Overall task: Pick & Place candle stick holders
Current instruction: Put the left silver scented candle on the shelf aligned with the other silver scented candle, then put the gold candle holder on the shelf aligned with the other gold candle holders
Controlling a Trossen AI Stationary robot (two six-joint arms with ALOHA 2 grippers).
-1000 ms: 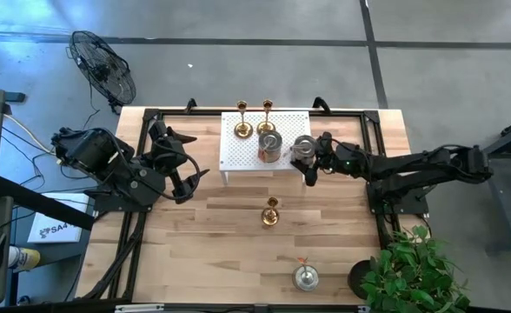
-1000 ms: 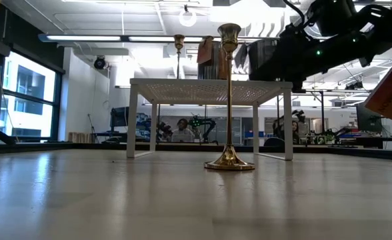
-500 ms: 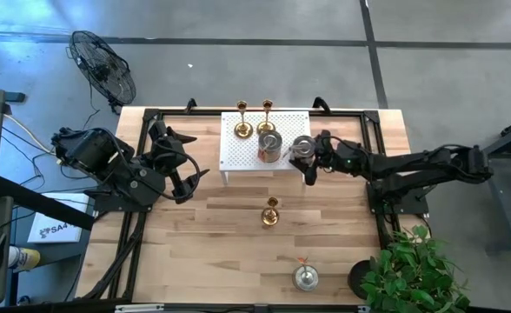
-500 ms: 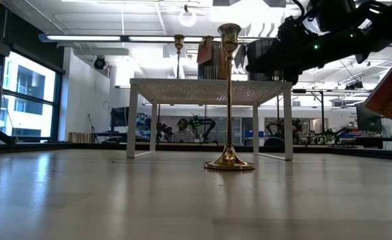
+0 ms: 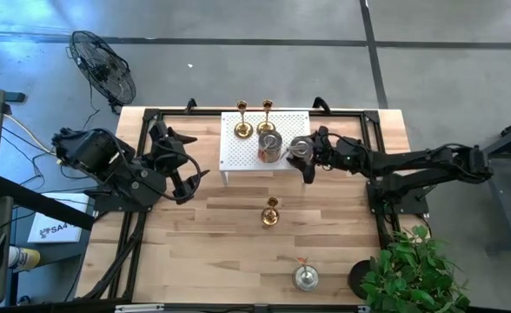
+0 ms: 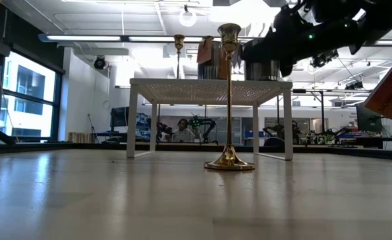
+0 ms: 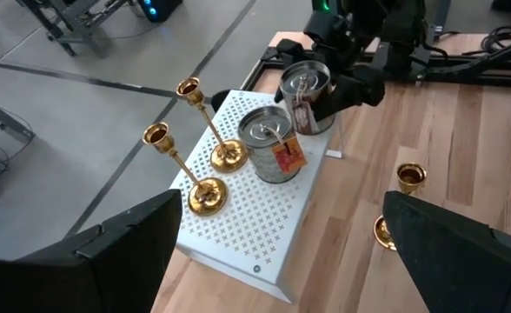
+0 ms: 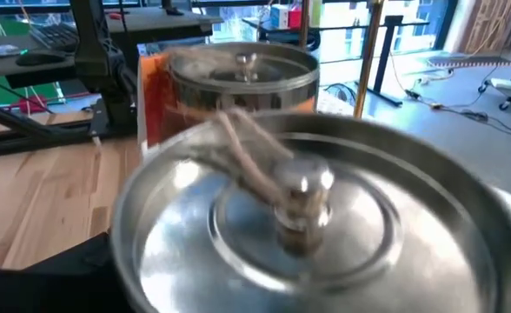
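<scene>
Right tool sits at the right edge of the white rack, its fingers spread wide around a squat silver holder; whether they press on it cannot be told. That holder stands on the rack's right end, just beside a second silver holder with an orange tag. Two slim gold holders stand upright at the rack's far edge, near each other. A third gold holder stands upright on the wooden surface, in front of the rack and apart from it. A third silver holder rests near the surface's front edge, well apart from the rest. Left tool waits, fingers spread and empty, above the surface to the left of the rack.
</scene>
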